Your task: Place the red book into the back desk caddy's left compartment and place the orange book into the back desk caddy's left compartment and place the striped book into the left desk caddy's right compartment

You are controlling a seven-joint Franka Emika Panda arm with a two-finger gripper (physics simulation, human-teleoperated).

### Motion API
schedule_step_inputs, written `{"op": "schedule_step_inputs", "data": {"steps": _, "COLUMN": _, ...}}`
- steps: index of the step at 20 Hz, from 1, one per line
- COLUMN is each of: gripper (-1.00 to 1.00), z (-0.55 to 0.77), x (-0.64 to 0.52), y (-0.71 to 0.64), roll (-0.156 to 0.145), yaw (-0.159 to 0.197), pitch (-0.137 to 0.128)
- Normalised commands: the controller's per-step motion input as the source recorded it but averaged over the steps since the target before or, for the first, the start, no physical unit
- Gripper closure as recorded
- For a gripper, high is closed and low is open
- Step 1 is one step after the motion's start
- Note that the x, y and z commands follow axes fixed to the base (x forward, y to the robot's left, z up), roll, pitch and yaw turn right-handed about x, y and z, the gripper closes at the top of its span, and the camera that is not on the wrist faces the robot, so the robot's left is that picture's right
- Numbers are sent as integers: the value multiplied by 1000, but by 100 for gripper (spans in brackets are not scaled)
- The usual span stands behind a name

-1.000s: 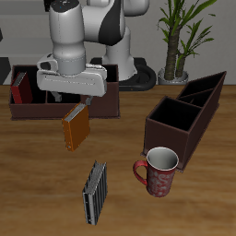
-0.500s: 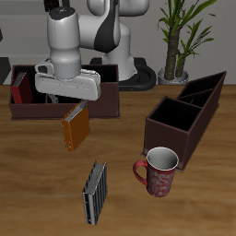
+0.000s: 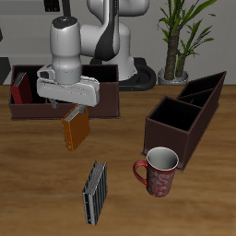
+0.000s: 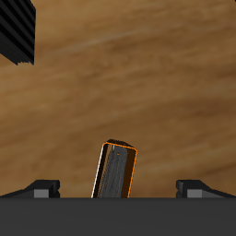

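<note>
Red book [image 3: 18, 88] already stands in the end section of the back desk caddy [image 3: 101, 103], so 1 of 3 looks done. Change over the last 1 s: my hand slid sideways along the caddy's front wall and sank a little, while the orange book [image 3: 76, 127] did not move at all. So I am lining up on it, not carrying it. My gripper [image 3: 73, 108] now hangs right over the book's upper edge. In the wrist view the gripper [image 4: 117, 189] has its jaws spread wide, 1 finger well off each side of the orange book [image 4: 115, 171], with no contact. The book sits on the table just in front of the caddy, roughly upright and a bit tilted (whether it leans on the caddy wall, I cannot tell). It has an orange cover and a grey page block, with a narrow edge facing up at me. I judge the next step is lower, then close. Striped book [image 3: 94, 192] lies untouched near the front edge, with the mug [image 3: 159, 171] beside it. The right desk caddy [image 3: 184, 120] is farther along, with nothing seen in it.
</note>
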Motion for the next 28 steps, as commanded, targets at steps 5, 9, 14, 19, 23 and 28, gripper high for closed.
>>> {"op": "schedule_step_inputs", "data": {"steps": 5, "gripper": -100, "z": -214, "x": -26, "y": -134, "roll": -22, "yaw": -5, "pitch": 22}}
{"op": "schedule_step_inputs", "data": {"steps": 9, "gripper": -100, "z": -369, "x": 45, "y": 106, "roll": 30, "yaw": -11, "pitch": 70}}
{"op": "schedule_step_inputs", "data": {"steps": 14, "gripper": -100, "z": -258, "x": 62, "y": 141, "roll": 32, "yaw": 5, "pitch": 50}}
{"op": "schedule_step_inputs", "data": {"steps": 19, "gripper": 100, "z": -107, "x": 53, "y": -14, "roll": 11, "yaw": -31, "pitch": 29}}
{"op": "schedule_step_inputs", "data": {"steps": 23, "gripper": 100, "z": 160, "x": 12, "y": -28, "roll": -5, "yaw": -4, "pitch": 0}}
{"op": "schedule_step_inputs", "data": {"steps": 28, "gripper": 100, "z": 415, "x": -25, "y": 40, "roll": 2, "yaw": 45, "pitch": -30}}
